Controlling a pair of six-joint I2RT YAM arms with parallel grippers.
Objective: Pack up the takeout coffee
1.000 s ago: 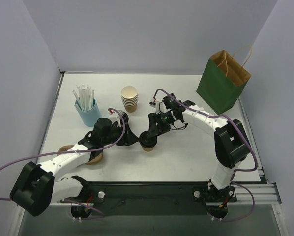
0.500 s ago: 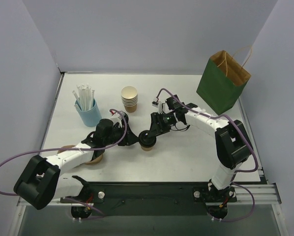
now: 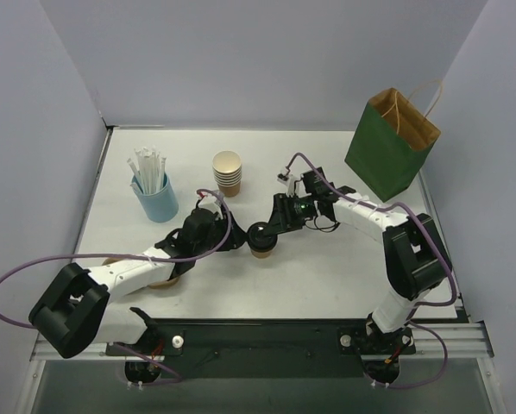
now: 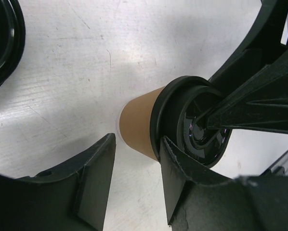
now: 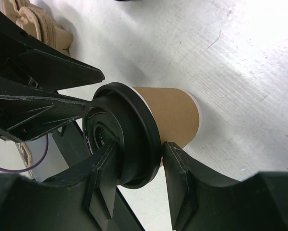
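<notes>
Right gripper pinches takeout coffee by lid rim, frame centre; left gripper, open astride, should close squarely, gently.

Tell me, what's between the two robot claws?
The takeout coffee, a brown cup with a black lid, stands between the left gripper and right gripper. The top view shows it.

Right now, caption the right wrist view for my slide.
Right gripper brackets the black lid rim of the takeout coffee on the white table, left gripper reaching in opposite.
</notes>
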